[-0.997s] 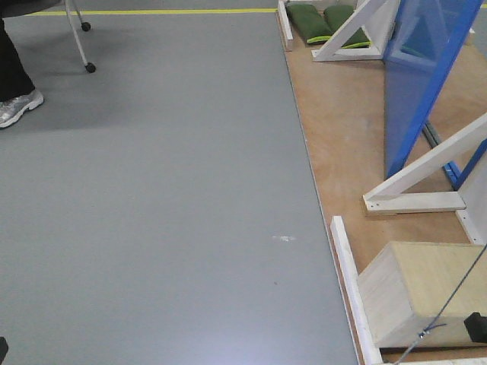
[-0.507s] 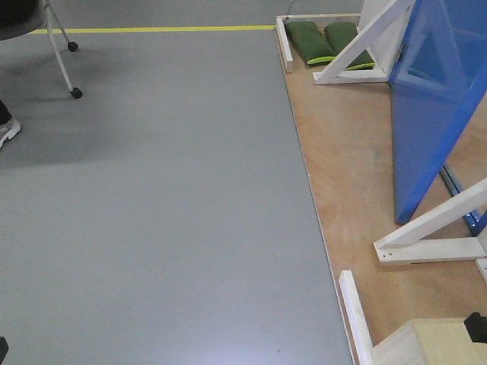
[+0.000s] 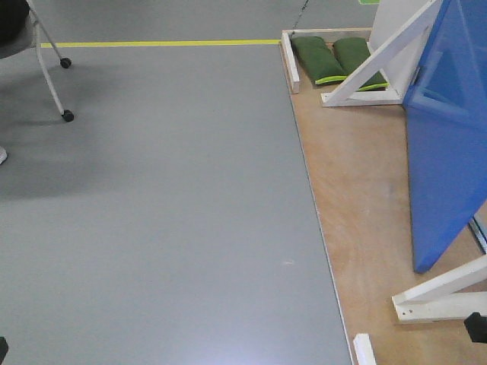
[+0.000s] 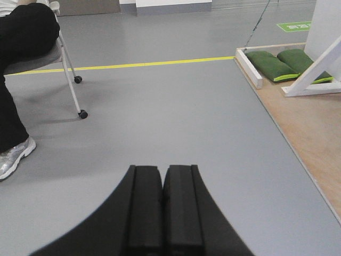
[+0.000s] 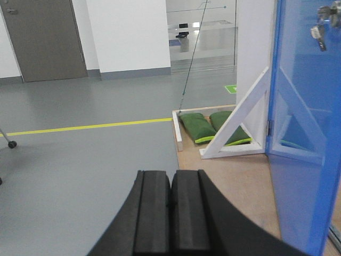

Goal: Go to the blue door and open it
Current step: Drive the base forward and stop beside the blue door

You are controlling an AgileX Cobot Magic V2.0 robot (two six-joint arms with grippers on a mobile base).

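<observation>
1. The large glossy bright-blue door panel (image 3: 445, 152) stands upright on the right of the front view, on a low light-brown plywood platform (image 3: 358, 198). The platform borders the smooth grey floor (image 3: 152, 213).
2. Beyond the door's far edge a white slanted wooden brace (image 3: 380, 65) rises from the platform. Two dark-green cushions with lime edges (image 3: 335, 57) lie side by side behind it, in the platform's far corner.
3. The door's near lower corner comes down just above a second white wooden brace (image 3: 441, 296) at the bottom right.
4. The right fingers (image 5: 152, 213) are black and pressed flat together, with nothing held between them.
5. In the right wrist view the blue door (image 5: 303, 133) fills the right edge. It lies ahead and to the right of these fingers and clear of them. Small silver metal parts (image 5: 322, 21) show high on the panel, too cut off to identify.
6. The left fingers (image 4: 144, 208) are likewise black, closed pad against pad, and hold nothing.
7. They point over open grey floor, with the platform's edge off to their right.
8. A yellow floor line (image 4: 122, 65) crosses ahead of them. At the left are a wheeled metal chair (image 4: 72, 80) and a seated person's black-trousered leg (image 4: 21, 32).
</observation>
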